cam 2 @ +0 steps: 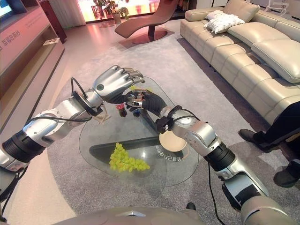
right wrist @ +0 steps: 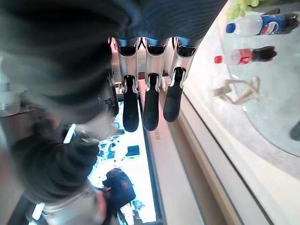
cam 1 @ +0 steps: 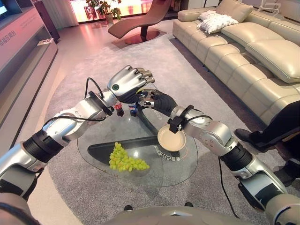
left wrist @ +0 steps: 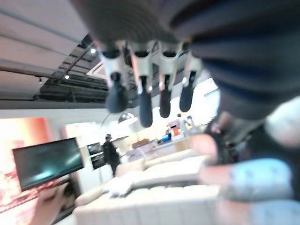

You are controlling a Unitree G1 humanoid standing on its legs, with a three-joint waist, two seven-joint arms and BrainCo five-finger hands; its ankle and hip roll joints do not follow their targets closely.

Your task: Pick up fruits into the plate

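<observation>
Green grapes [cam 1: 125,159] lie nearest on the glass table [cam 1: 93,136], beside the bare plate [cam 1: 171,138]. Above its far end, the left hand [cam 1: 127,83] hovers over the right hand [cam 1: 149,98]. Wrist views show both hands released, fingers straight and holding nothing, bottles [right wrist: 253,40] past the right's.

Bright light from a far screen wall — pink cast; left wrist view blurred.

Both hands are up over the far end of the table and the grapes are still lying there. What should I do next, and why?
Probably lower the left hand toward the grapes: they lie on the glass table left of the empty plate, and both it and the right hand hold nothing.
</observation>
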